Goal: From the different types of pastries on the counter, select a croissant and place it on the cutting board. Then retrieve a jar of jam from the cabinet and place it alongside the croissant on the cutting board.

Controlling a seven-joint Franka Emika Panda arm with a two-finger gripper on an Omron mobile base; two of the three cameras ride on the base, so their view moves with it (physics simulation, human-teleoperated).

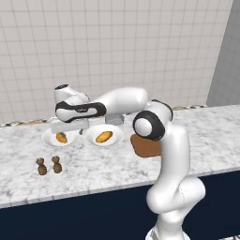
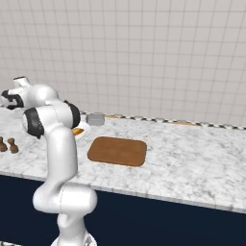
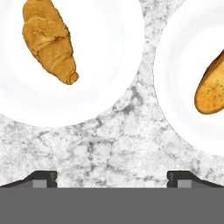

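While the claw (image 3: 112, 177) hangs wide apart and empty above the marbled bench (image 1: 108, 173), the croissant (image 3: 48, 40) lies on a white plate (image 1: 49, 139), just left of a second plate (image 1: 117, 136) bearing the longer pastry (image 1: 103, 137); the cutting board (image 2: 117, 151) sits bare to the right of that second plate.

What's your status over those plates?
Fingers open, empty, above the marbled counter between two white plates. Chunky golden-brown croissant lying untouched on its plate. Nothing blocking it.
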